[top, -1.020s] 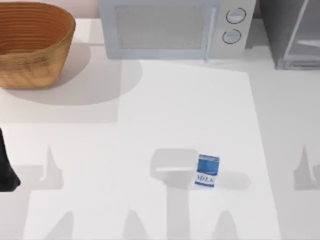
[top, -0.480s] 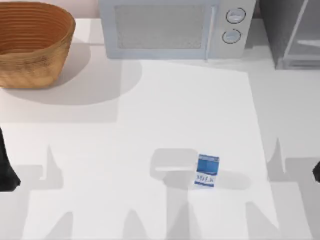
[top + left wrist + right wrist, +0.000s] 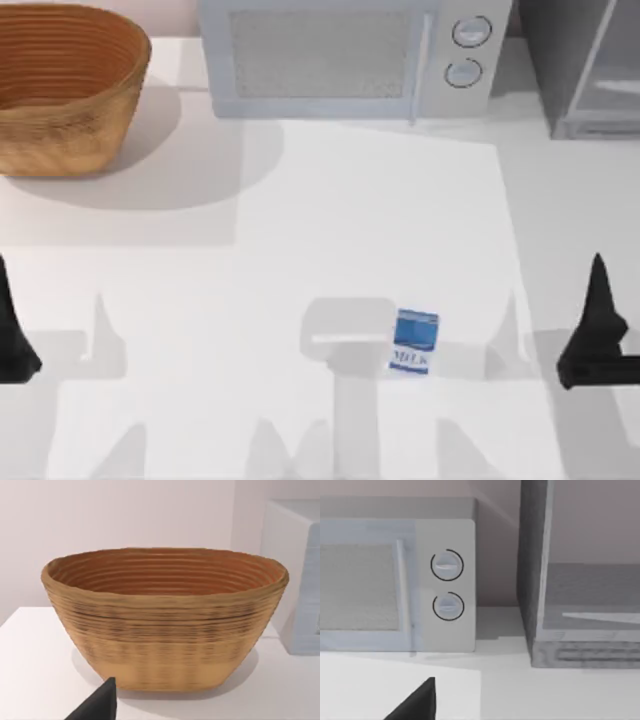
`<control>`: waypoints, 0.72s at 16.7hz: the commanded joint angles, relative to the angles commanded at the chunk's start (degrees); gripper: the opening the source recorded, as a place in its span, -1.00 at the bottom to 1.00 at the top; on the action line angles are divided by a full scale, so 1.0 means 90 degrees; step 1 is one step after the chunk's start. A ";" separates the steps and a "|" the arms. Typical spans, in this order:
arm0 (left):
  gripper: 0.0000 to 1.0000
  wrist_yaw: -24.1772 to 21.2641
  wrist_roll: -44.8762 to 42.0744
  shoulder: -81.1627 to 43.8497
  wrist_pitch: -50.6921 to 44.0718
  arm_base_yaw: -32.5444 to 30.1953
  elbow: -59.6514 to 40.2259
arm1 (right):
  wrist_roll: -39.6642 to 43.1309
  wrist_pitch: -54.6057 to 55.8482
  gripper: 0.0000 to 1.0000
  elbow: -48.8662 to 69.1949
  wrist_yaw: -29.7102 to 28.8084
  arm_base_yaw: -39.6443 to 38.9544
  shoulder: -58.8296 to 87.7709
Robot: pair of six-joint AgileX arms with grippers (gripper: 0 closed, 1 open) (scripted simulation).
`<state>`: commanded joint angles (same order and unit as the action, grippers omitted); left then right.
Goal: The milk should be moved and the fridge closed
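Milk: the small blue carton (image 3: pixel 413 342) with a white band lettered "MILK" stands on the white bench (image 3: pixel 330 230), in the near half, somewhat right of centre in the top view. Nothing touches it, and its shadow falls to its left.

Fridge: the grey box (image 3: pixel 585 65) sits at the far right corner of the bench, just right of the microwave. In the right wrist view (image 3: pixel 585 580) a dark grey side and a pale glassy panel show, with the inside visible past the panel; whether the door is fully open I cannot tell.

Microwave: the white appliance (image 3: pixel 350 55) with two round knobs stands at the far edge, between the basket and the fridge; the right wrist view (image 3: pixel 395 580) shows its door and knobs.

Basket: the woven brown basket (image 3: pixel 65 85) sits at the far left corner, well apart from the milk. The left wrist view faces it (image 3: pixel 165 620) from close by, and it looks empty inside.

Left claw: a dark shape (image 3: pixel 12 335) at the left edge of the top view, low over the bench, well apart from the milk. Whether it is apart or together I cannot tell.

Right claw: a dark pointed shape (image 3: pixel 597 330) near the right edge, to the right of the milk and clear of it. I cannot tell its state either.
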<state>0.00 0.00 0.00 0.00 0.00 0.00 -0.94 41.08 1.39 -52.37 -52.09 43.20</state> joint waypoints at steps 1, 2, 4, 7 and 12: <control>1.00 0.0000 0.0000 0.0000 0.0000 0.0000 0.0000 | -0.0008 0.0064 1.00 -0.0001 -0.0073 -0.0074 0.0072; 1.00 0.0000 0.0000 0.0000 0.0000 0.0000 0.0000 | -0.0011 0.0080 1.00 -0.0001 -0.0090 -0.0093 0.0089; 1.00 0.0000 0.0000 0.0000 0.0000 0.0000 0.0000 | -0.0011 0.0080 1.00 -0.0001 -0.0090 -0.0093 0.0089; 1.00 0.0000 0.0000 0.0000 0.0000 0.0000 0.0000 | -0.0014 0.0119 1.00 0.0021 -0.0113 -0.0104 0.0147; 1.00 0.0000 0.0000 0.0000 0.0000 0.0000 0.0000 | -0.0091 0.0949 1.00 0.0607 -0.0725 -0.0549 0.1501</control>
<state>0.00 0.00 0.00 0.00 0.00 0.00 -1.77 49.62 6.85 -58.90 -57.04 56.71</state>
